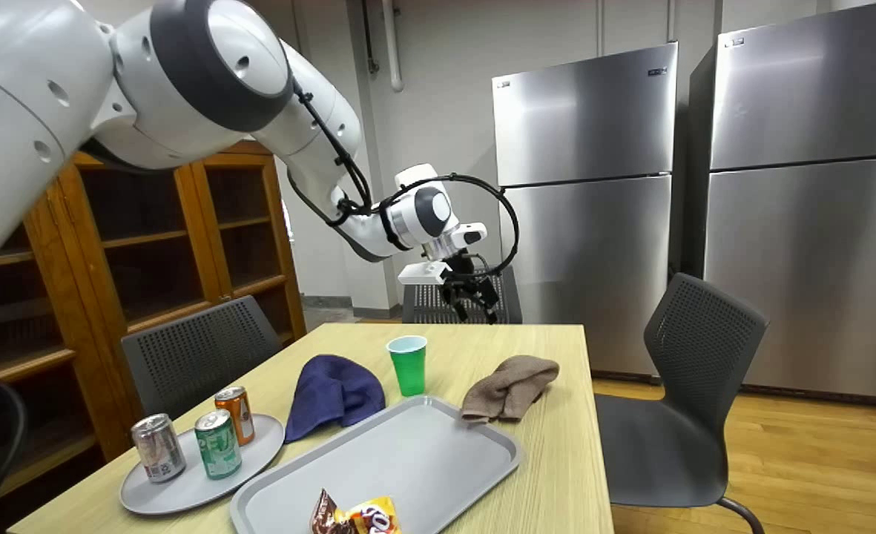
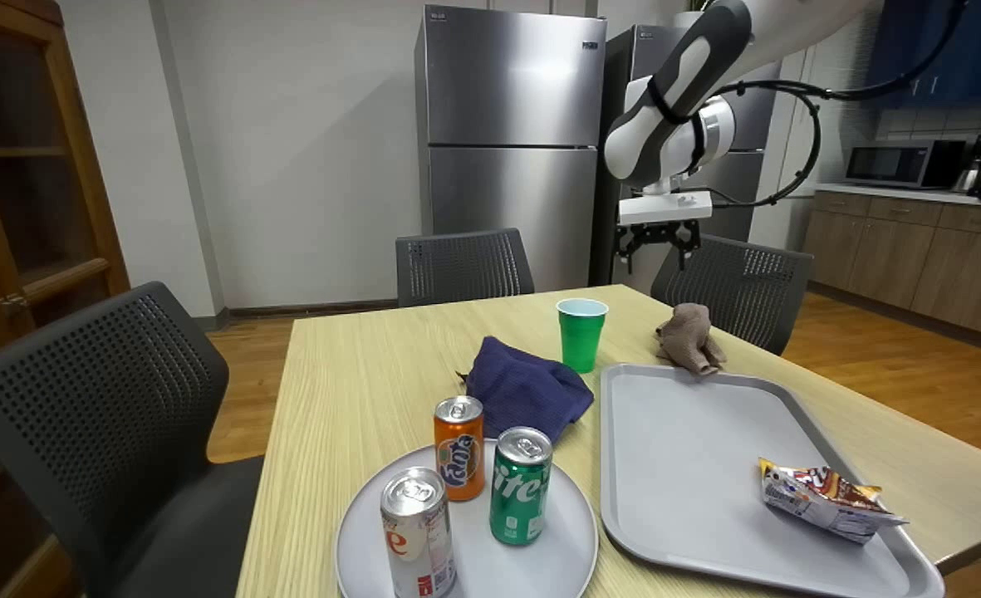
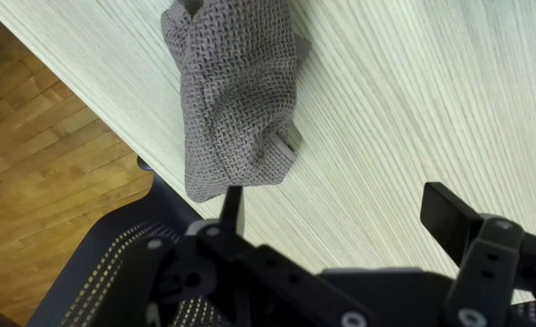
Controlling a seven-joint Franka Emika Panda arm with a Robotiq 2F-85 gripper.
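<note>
The gripper (image 2: 655, 259) hangs above the far part of the table (image 1: 556, 467), its two black fingers (image 3: 449, 220) spread wide, with bare tabletop showing between them in the wrist view. The brown cloth (image 3: 240, 100) is the thing nearest to it. Rumpled into a raised fold, the cloth lies toward the far right of the table, its near end at the far rim of a grey tray (image 1: 408, 460). In the wrist view one fingertip overlaps the cloth's edge, while both exterior views show the gripper above it and apart.

To the left of the brown cloth a green cup (image 2: 581, 336) stands upright, and a dark blue cloth (image 2: 527, 386) lies bunched just left of the cup and nearer. Shiny snack packaging (image 2: 826, 498) in brown and yellow lies at the tray's near end. On the near left a round grey plate (image 2: 490, 573) bears an orange can (image 2: 459, 448) at its far side, a green can (image 2: 521, 488) at the right and a silver-white can (image 2: 418, 536) at the left, all upright.

Dark chairs (image 1: 204, 352) stand at the left, far and right sides of the table. Beyond rise two steel refrigerators (image 1: 586, 237); a wooden cabinet (image 1: 148, 215) stands at the left.
</note>
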